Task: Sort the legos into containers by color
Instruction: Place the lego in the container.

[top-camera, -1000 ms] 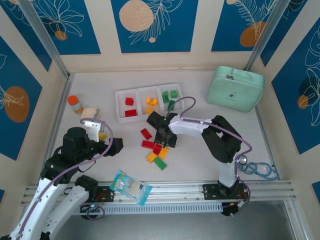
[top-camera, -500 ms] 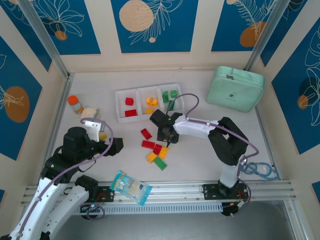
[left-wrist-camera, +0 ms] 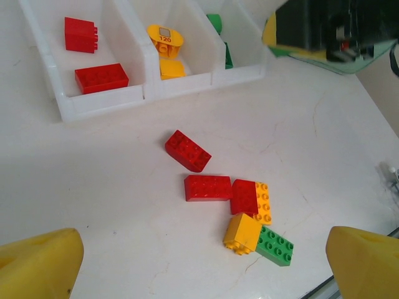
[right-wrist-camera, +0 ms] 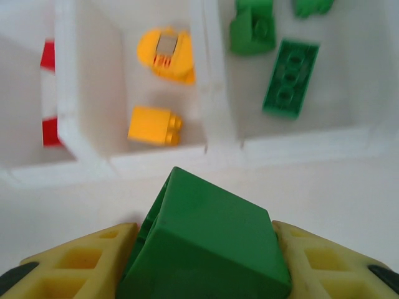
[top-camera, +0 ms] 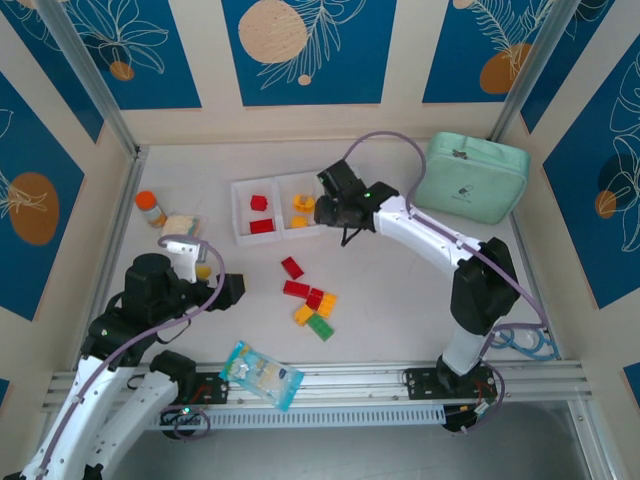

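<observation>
White tabletop [top-camera: 400, 300], blue patterned panels behind. Right gripper [right-wrist-camera: 204, 268] is clamped on a green brick [right-wrist-camera: 209, 240] and hovers just short of the front wall of the containers [right-wrist-camera: 215, 106], roughly in line with the yellow/green divider. Green bin [right-wrist-camera: 349, 87] is the rightmost and holds several green pieces, including a flat plate [right-wrist-camera: 290, 78].

Step in hand, as judged: drop-off. To do it well, carry the brick forward and rightward until it is fully past both divider and front rim. Then release low, so it cannot bounce into the yellow bin [right-wrist-camera: 143, 93].

Left gripper [left-wrist-camera: 199, 271] hangs idle, jaws wide, overlooking six loose bricks [left-wrist-camera: 209, 187] mid-table.
</observation>
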You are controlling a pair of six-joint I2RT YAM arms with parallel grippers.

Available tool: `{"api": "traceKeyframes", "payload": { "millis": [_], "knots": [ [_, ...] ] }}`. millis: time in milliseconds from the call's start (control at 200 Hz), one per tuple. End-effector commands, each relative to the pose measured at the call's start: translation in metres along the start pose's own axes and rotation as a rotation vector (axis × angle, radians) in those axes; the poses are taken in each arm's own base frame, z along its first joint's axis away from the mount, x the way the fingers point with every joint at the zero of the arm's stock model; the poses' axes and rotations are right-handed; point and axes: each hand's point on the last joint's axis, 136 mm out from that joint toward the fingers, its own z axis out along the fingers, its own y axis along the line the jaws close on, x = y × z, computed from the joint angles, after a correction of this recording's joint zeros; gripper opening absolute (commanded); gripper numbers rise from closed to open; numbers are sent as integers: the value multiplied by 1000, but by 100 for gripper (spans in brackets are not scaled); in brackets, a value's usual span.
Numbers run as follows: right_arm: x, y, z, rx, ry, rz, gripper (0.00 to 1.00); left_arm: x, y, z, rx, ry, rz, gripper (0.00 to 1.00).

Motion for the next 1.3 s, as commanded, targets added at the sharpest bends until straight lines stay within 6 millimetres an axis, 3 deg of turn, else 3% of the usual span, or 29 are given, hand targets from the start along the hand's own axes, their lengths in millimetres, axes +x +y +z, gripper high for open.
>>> {"api": "traceKeyframes", "payload": {
  "millis": [0,160,305,550,695,1010,1185,1296],
  "knots": [
    [-20,-3,20,-38,9,-12,38,-5,0,-2,4,-34,23,99],
    [-52,-16,44,-78,12,61,38,-6,1,-3,-5,-41,23,99],
    [-66,-25,70,-106,50,123,38,-6,2,-3,-7,-42,22,99],
    [-70,-27,110,-145,125,211,37,-6,3,-4,-13,-44,21,99],
    [-70,-27,120,-143,136,239,45,-6,3,-3,-15,-42,21,99],
    [-73,-27,114,-146,137,261,74,-7,4,-3,-17,-45,21,99],
    [-78,-12,93,-214,148,237,82,-6,3,-3,-11,-42,19,99],
    [-83,-2,70,-249,140,218,86,-7,2,-3,-8,-46,19,99]
  ]
}}
